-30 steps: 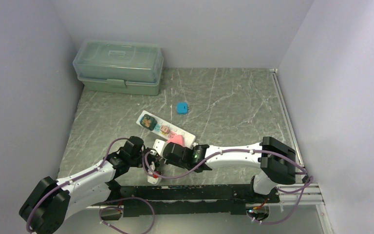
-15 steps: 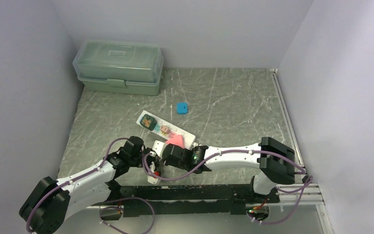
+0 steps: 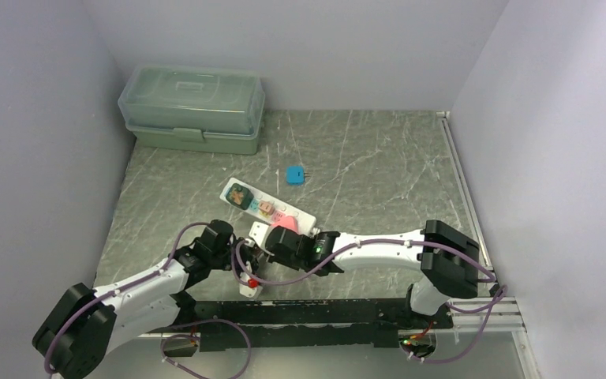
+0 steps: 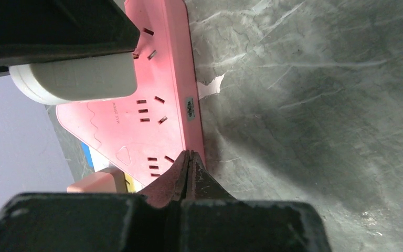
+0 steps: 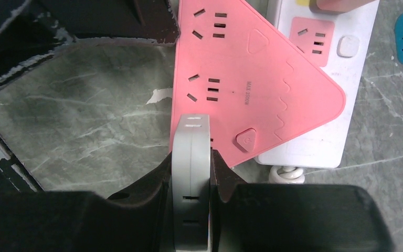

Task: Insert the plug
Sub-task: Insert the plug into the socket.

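Two grippers are pictured meeting at the near middle of the table (image 3: 379,174), with the task judged well under way but not finished. On the left, the left gripper (image 4: 189,160) is shown with its jaws pressed together on nothing, their tips set against the left edge of the pink triangular power strip (image 5: 252,79), apparently to steady it. Just to the right, a grey-white plug (image 5: 190,136) is held on edge, pinched between the jaws of the right gripper (image 5: 190,157), at the strip's near edge and close to a set of free slots. Its prongs are hidden, so it cannot be told whether they have entered. What is left is judged to be lining them up and pressing the plug home. Around the work, a pale green lidded box (image 3: 193,106) is seen at the far left, well apart. A white power strip (image 5: 320,121), already carrying other plugs, is partly overlapped by the pink one on its right side. A small blue plug (image 3: 293,174) lies loose farther off, beyond both strips. Little is seen to block the free slots. The closed left fingers beside them and the loose footing of the pink strip on the white one are judged the likeliest hindrances.
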